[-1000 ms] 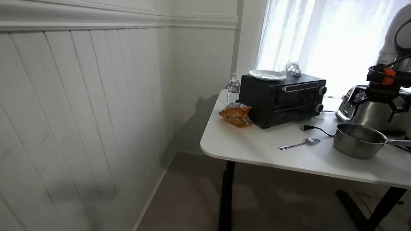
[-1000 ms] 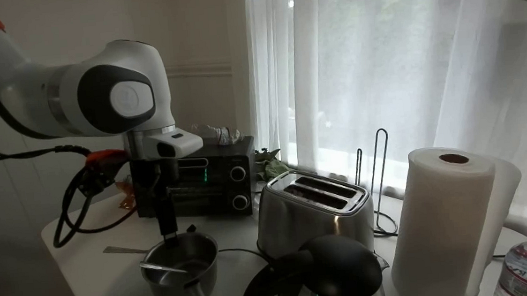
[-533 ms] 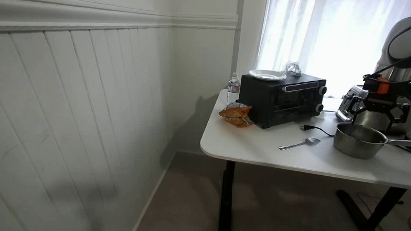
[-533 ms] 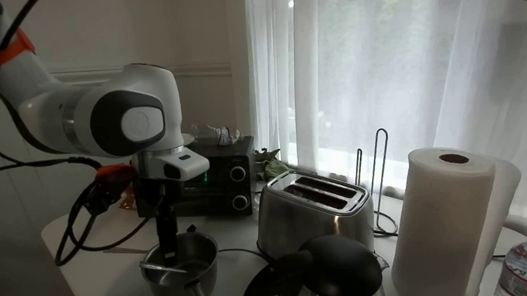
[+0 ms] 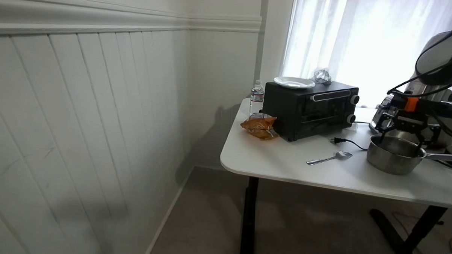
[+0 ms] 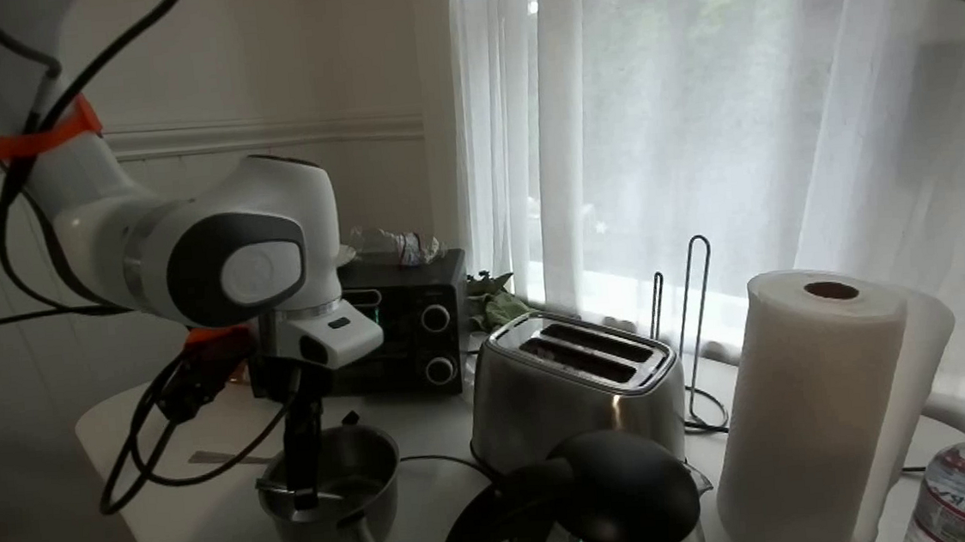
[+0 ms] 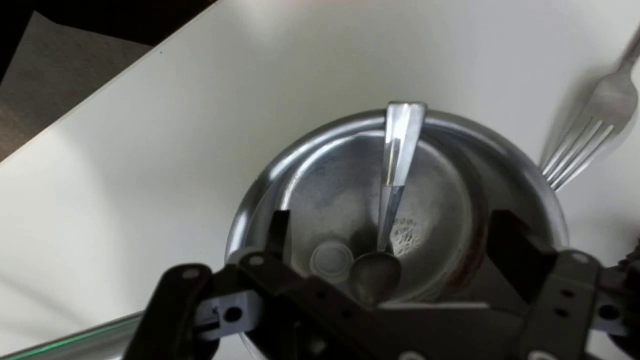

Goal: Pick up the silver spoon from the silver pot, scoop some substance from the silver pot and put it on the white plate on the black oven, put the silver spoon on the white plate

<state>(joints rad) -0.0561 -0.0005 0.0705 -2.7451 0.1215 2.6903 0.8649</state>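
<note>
White table (image 7: 165,155) is seen at left of wrist view. Spoon (image 7: 393,186) is propped in pot (image 7: 330,195), mid-frame; gripper (image 7: 391,224) is spread either side, nothing held. Likely light, stiff, slippery; best taken by flat handle (image 7: 405,127).

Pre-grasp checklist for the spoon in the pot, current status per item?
1. Hand open: ok; the silver spoon shows between its spread jaws in the wrist view.
2. Handle accessible: ok; its end lies over the rim of the silver pot.
3. Jaw depth relative to handle: cannot tell.
4. Something to scoop: cannot tell; pale patch in the pot is unclear.
5. White plate in place: ok; on the black oven.
6. Fork clear: ok; outside the pot.
</note>
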